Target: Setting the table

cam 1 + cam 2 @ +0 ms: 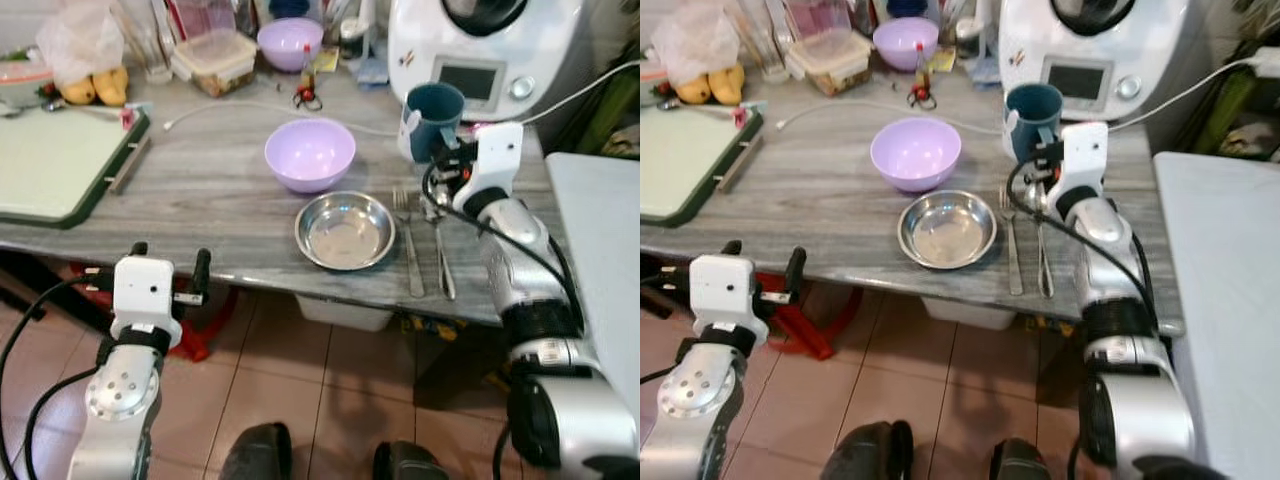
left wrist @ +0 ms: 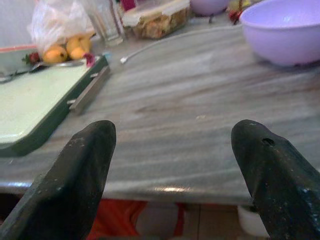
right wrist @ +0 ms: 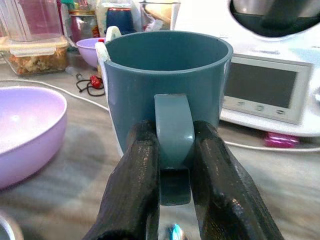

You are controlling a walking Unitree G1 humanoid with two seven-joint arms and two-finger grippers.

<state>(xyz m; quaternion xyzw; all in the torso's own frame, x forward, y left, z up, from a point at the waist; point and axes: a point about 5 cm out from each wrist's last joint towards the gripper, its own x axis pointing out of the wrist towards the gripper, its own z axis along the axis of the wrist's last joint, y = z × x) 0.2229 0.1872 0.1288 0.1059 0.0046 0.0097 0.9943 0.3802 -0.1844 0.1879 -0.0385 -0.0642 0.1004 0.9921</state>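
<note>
Right wrist view shows the right gripper clamping the teal mug by its handle, seemingly just above the table behind fork and spoon, beside the steel bowl, while the left gripper waits spread.

On the desk: two lilac bowls, one near and one at the back; one steel bowl; one teal mug; one fork; one spoon; one green tray.
</note>
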